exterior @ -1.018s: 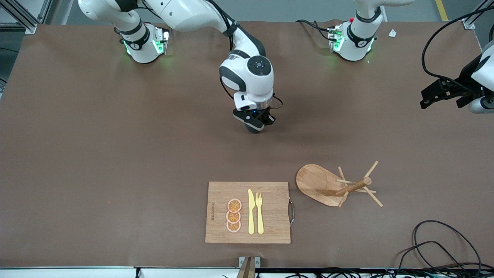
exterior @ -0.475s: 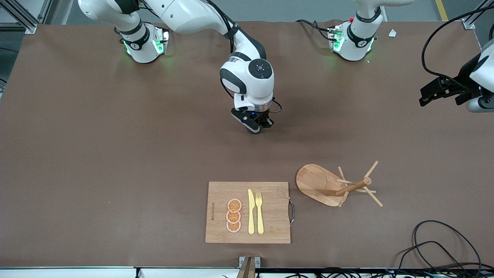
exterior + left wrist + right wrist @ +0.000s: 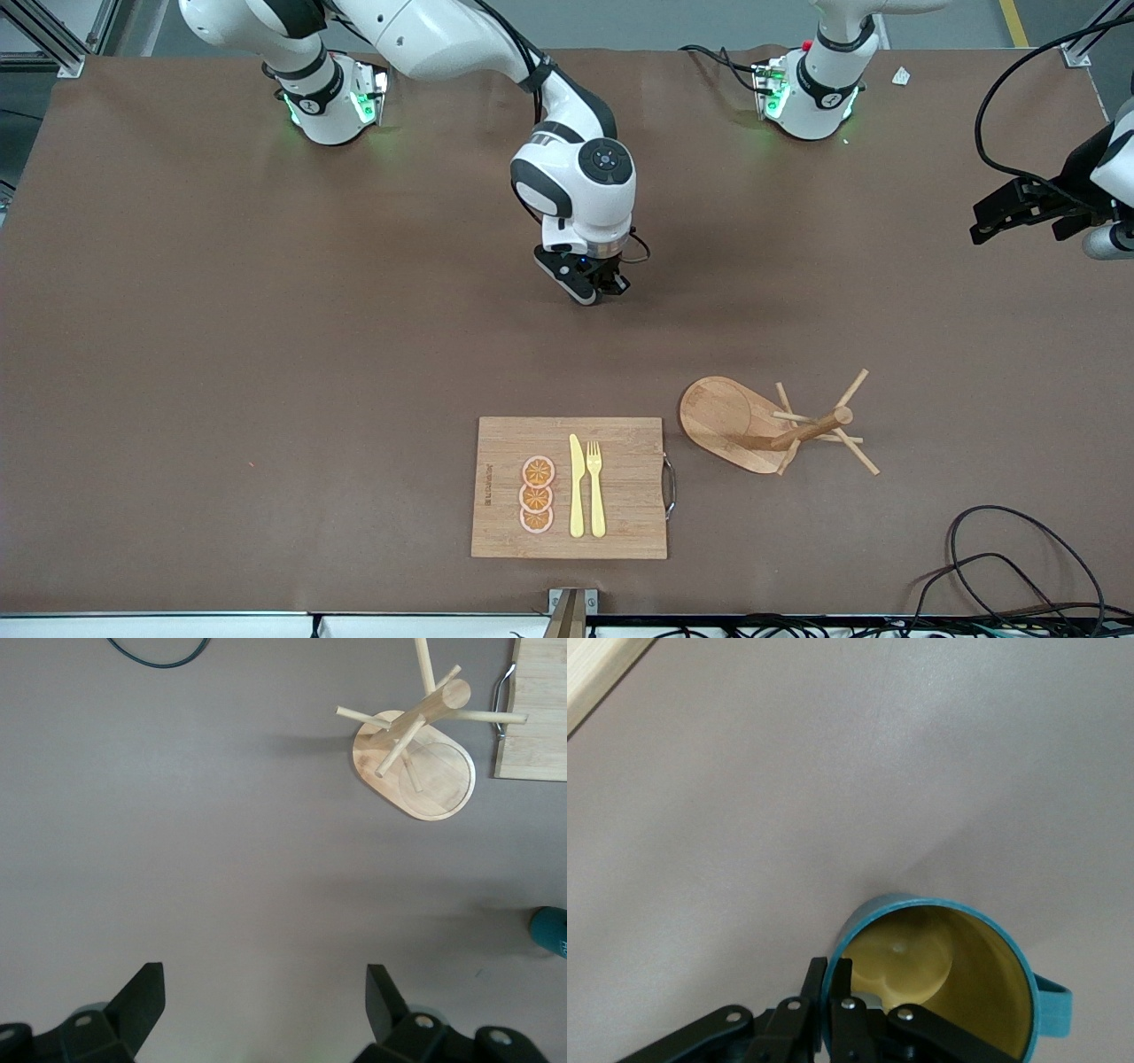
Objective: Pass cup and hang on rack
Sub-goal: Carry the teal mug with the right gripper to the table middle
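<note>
My right gripper (image 3: 592, 289) is over the middle of the table, low above it. In the right wrist view it (image 3: 829, 971) is shut on the rim of the teal cup (image 3: 939, 961), one finger inside and one outside the wall. The cup's yellow inside and loop handle (image 3: 1052, 1001) show there. In the front view the hand hides the cup. A teal edge of the cup (image 3: 554, 932) shows in the left wrist view. The wooden rack (image 3: 771, 427) stands nearer to the front camera, toward the left arm's end; it also shows in the left wrist view (image 3: 416, 771). My left gripper (image 3: 983, 223) (image 3: 263, 992) is open and empty, waiting at the left arm's end.
A bamboo cutting board (image 3: 620, 514) with a yellow knife (image 3: 576, 487), a yellow fork (image 3: 595, 487) and orange slices (image 3: 537, 494) lies beside the rack near the front edge. Black cables (image 3: 1019, 558) lie at the front corner by the left arm's end.
The right gripper with the cup has turned slightly. The left gripper has shifted a little.
</note>
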{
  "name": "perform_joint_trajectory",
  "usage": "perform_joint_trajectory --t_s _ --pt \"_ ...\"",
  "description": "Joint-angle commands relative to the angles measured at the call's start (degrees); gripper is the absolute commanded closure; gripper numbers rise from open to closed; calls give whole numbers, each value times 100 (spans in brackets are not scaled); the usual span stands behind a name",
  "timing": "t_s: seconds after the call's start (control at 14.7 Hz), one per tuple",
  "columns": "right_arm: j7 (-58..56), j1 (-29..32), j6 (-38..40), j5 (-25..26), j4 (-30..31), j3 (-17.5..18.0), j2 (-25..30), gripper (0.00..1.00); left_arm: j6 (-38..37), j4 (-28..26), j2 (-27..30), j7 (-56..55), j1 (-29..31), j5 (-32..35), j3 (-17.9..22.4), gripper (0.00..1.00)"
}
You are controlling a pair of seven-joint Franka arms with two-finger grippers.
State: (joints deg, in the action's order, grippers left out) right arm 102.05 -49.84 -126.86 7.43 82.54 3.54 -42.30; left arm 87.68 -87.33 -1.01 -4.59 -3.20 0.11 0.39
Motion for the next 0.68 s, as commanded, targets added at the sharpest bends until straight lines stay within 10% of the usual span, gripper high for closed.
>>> perform_joint_trajectory --t_s 0.0,0.07,0.61 --pt "201 -104 83 136 -133 6 -59 76 -23 76 -48 -24 99 -222 -4 0" --pt "210 -139 74 144 -133 6 -68 60 -31 68 -48 -68 135 -257 -13 0" --pt "246 -236 100 136 -273 6 -103 33 -49 59 -31 -86 302 -328 -4 0"
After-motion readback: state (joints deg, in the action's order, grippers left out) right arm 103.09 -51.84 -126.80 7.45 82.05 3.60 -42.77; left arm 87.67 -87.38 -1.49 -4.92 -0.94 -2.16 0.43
